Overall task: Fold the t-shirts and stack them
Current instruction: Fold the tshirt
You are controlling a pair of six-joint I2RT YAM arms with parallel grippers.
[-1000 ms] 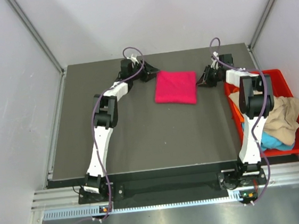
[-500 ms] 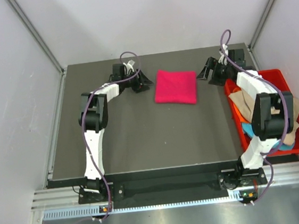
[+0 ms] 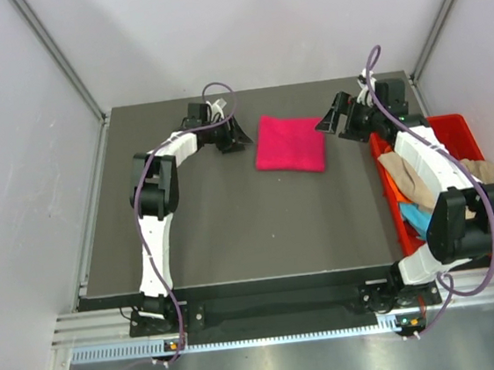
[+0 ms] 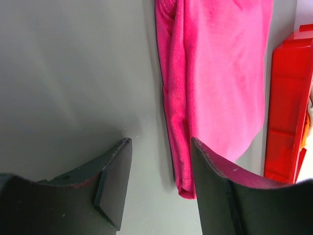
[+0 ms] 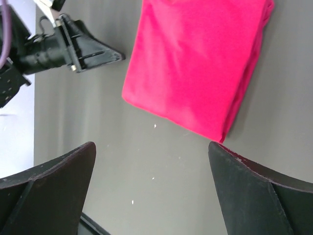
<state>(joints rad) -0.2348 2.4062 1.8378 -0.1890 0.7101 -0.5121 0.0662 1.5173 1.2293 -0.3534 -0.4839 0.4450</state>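
Magenta-pink soft cloth t-shirt [image 3: 289,143] lies folded in a neat rectangle on the dark grey table [image 3: 233,217], far middle; left gripper [image 3: 240,135], stretched out low, points at its left edge, jaws open, empty; right gripper [image 3: 327,123] faces its right corner, jaws spread wide, empty.

A red bin [image 3: 453,124] (rigid plastic) sits at the dark table's [image 3: 233,222] right edge.

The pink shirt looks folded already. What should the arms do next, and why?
Probably move the left tool in to the pink shirt's left edge and close it. The pink shirt lies folded, and this tool and the right tool stand open beside it.
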